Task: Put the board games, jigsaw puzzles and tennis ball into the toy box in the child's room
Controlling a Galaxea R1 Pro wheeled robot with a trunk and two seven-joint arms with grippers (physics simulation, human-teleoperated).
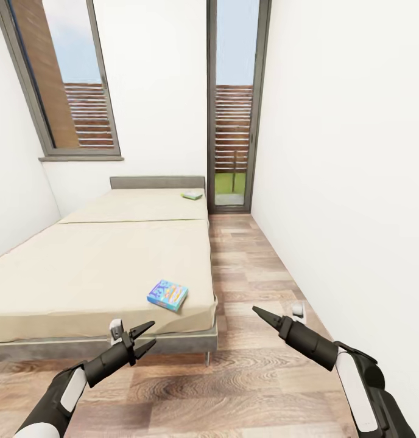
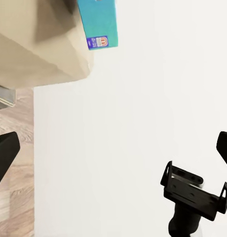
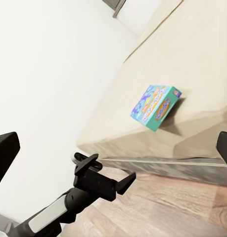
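I have the left gripper hanging just off the bed's near edge, above the wood floor. Its jaws stand apart in a clear V and hold nothing, touching nothing. The right gripper hangs over the floor beyond the bed's near right corner. From my head camera its fingers run together into one dark point, so I cannot tell whether they are parted; in its own wrist camera the two tips sit at opposite edges with nothing between them.

One board game lies flat on the bed near the near right corner: a blue and teal box with a bright cartoon lid. A second board game, greenish, lies near the far right corner by the headboard.
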